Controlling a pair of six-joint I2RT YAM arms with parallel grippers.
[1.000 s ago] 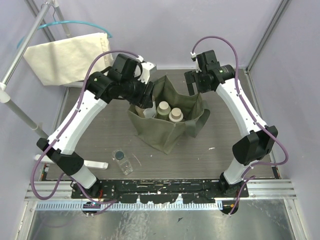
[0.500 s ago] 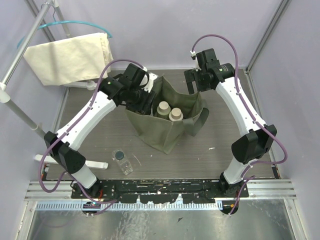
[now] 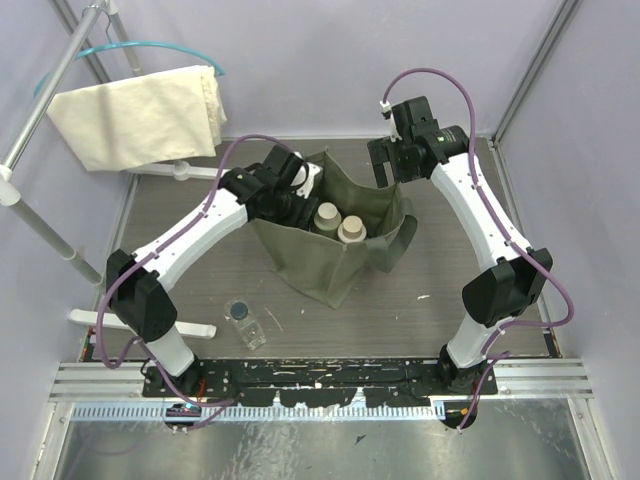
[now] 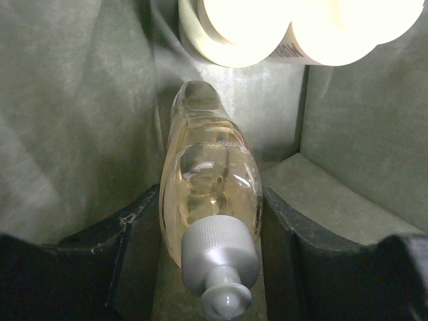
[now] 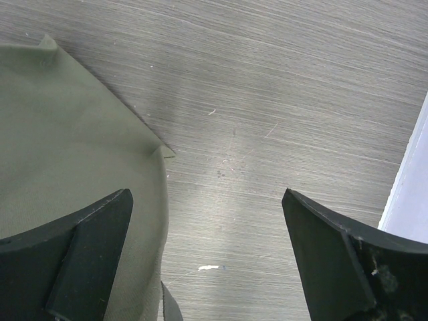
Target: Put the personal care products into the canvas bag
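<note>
With my left gripper [image 4: 210,224] clamped on the amber bottle [image 4: 210,174], base-first inside the canvas bag [image 4: 73,120] beside the cream-capped bottles [image 3: 327,216], I should lower it to the floor before releasing, while my right gripper [image 5: 207,200] hangs wide apart outside.

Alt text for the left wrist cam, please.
The left gripper holds an amber bottle, white cap toward the camera, between its jaws inside the olive canvas bag. Two pale bottles sit overexposed beyond it.
</note>
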